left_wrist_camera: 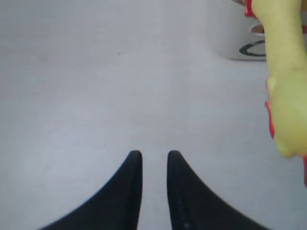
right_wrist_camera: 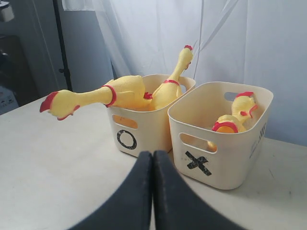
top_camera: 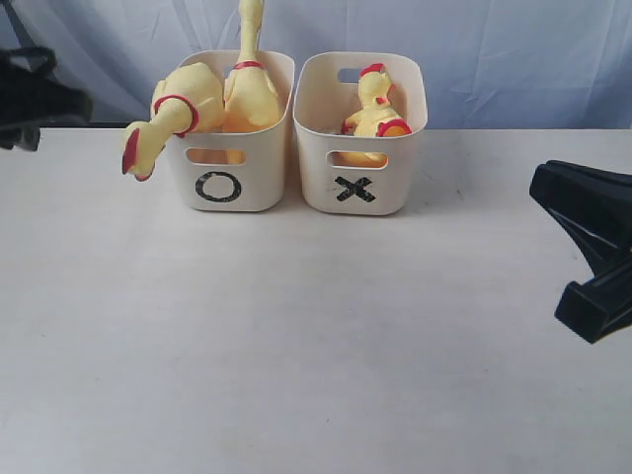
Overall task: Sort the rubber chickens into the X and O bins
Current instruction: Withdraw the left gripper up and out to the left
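Note:
The O bin (top_camera: pixel 259 183) and the X bin (top_camera: pixel 395 188) stand side by side at the back of the table. Two rubber chickens are in the O bin: one (top_camera: pixel 168 123) droops over its left rim with the head outside, the other (top_camera: pixel 249 69) stands with its neck up. The X bin holds a third chicken (top_camera: pixel 375 111). My left gripper (left_wrist_camera: pixel 154 153) is slightly open and empty above bare table, with the drooping chicken's head (left_wrist_camera: pixel 288 96) close beside it. My right gripper (right_wrist_camera: pixel 153 154) is shut and empty, facing both bins (right_wrist_camera: pixel 144 132) (right_wrist_camera: pixel 235 158) from a distance.
A white curtain (top_camera: pixel 494 49) hangs behind the bins. The left arm's dark bulk (top_camera: pixel 35 99) is at the table's far left edge, and the right arm's black bulk (top_camera: pixel 592 247) is at the right edge. White tabletop (top_camera: pixel 296 346) lies in front of the bins.

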Controlling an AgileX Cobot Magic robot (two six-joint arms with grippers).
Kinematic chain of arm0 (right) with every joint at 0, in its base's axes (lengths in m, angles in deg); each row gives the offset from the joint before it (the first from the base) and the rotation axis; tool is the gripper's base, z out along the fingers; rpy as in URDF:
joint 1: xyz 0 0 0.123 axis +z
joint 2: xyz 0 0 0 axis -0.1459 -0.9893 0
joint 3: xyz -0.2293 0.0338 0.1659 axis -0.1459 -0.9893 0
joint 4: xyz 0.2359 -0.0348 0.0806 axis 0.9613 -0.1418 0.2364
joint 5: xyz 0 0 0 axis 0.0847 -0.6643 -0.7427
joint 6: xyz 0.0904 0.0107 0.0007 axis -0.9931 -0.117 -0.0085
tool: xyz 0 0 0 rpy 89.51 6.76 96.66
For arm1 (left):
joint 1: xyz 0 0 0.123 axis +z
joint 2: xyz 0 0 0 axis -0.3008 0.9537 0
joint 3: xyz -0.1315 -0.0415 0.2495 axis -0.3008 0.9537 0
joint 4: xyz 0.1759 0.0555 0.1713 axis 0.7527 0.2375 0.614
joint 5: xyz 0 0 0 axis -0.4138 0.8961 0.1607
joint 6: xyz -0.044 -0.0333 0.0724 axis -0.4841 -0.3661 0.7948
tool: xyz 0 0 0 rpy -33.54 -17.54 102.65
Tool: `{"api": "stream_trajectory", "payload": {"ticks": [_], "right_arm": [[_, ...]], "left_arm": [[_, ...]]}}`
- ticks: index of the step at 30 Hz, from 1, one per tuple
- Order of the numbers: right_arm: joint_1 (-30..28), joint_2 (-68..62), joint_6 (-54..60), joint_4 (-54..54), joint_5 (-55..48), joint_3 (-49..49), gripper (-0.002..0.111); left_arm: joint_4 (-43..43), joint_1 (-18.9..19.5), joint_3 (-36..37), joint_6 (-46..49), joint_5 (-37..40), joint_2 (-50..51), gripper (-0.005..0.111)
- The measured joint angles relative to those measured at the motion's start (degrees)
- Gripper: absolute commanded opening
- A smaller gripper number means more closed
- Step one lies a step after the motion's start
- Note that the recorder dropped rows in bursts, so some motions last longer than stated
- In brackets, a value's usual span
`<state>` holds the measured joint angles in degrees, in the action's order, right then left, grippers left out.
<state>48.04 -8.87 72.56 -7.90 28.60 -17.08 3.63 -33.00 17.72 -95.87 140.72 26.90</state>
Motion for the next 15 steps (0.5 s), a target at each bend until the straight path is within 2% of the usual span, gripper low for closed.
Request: {"api": "stream_trajectory", "payload": {"ticks": [6, 8, 11, 15], "right_arm": [[0.0, 0.0, 0.0, 0.0, 0.0, 0.0, -0.001], [0.0, 0.0, 0.0, 0.0, 0.0, 0.0, -0.001], [0.0, 0.0, 0.0, 0.0, 0.0, 0.0, -0.001], [0.0, 0.0, 0.0, 0.0, 0.0, 0.0, -0.001]], "left_arm": [[0.0, 0.0, 17.3, -2.5, -8.7, -13.1, 0.018], [0.0, 0.0, 21.9, -2.9, -11.5, -16.8, 0.014], [0.0, 0.0, 28.1, -3.3, -14.2, -22.8, 0.000], [0.0, 0.0, 35.2, -3.4, -16.3, -29.8, 0.000]]}}
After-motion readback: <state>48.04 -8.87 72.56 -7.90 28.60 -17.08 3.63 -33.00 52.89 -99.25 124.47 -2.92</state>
